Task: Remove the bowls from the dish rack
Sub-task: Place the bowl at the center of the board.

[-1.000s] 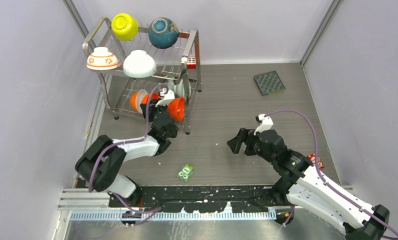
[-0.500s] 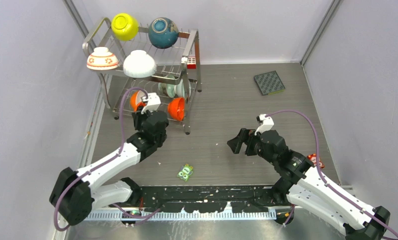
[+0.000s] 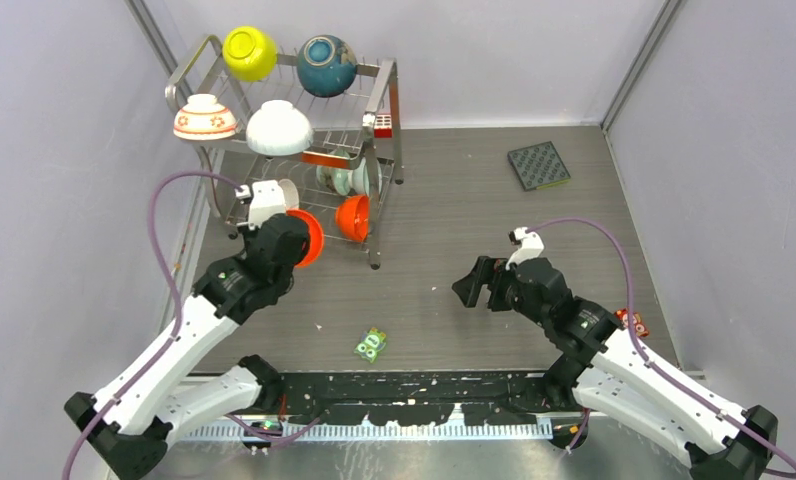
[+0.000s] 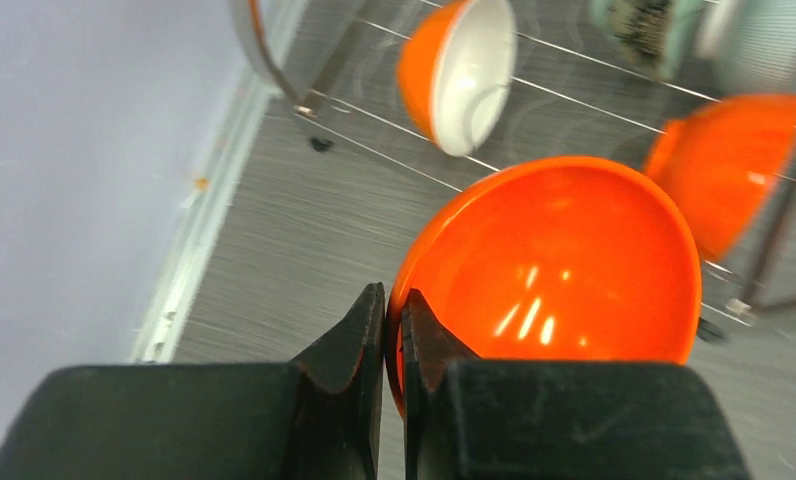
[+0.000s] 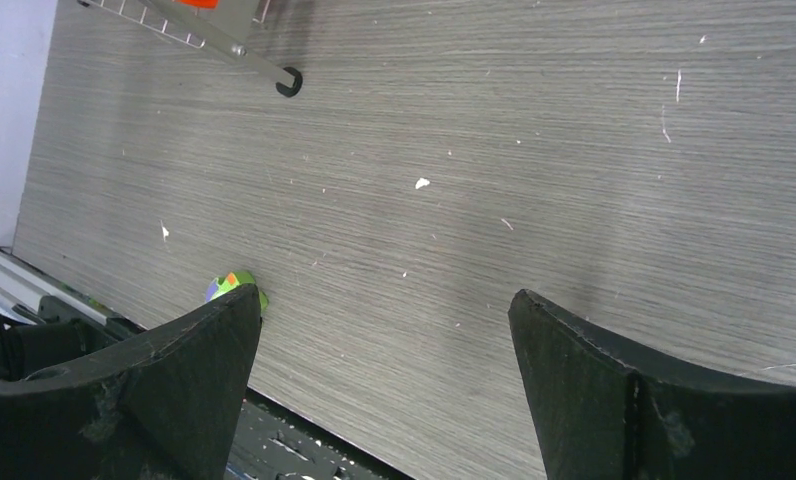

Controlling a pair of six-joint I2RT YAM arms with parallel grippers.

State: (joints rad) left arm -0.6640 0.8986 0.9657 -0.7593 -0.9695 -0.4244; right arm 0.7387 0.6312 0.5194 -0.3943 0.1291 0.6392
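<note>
The steel wire dish rack (image 3: 379, 95) stands at the back left. Its top tier holds a yellow-green bowl (image 3: 249, 52), a teal-blue bowl (image 3: 326, 65), a flowered white bowl (image 3: 204, 117) and a plain white bowl (image 3: 278, 127). My left gripper (image 3: 292, 240) (image 4: 394, 300) is shut on the rim of an orange bowl (image 3: 310, 238) (image 4: 554, 260), held just in front of the lower tier. That tier holds another orange bowl (image 3: 354, 217) (image 4: 744, 160), an orange bowl with a white inside (image 4: 459, 75) and a pale green bowl (image 3: 344, 178). My right gripper (image 3: 471, 283) (image 5: 382, 305) is open and empty over the table.
A dark square mat (image 3: 539, 165) lies at the back right. A small green toy (image 3: 371, 344) (image 5: 236, 287) lies near the front edge. A small red object (image 3: 632, 320) lies by the right arm. A rack foot (image 5: 289, 82) stands on the table. Walls close in on both sides.
My left gripper has drawn back out of the rack's lower tier, toward the left and near side, carrying an orange bowl. The right arm has not moved.
</note>
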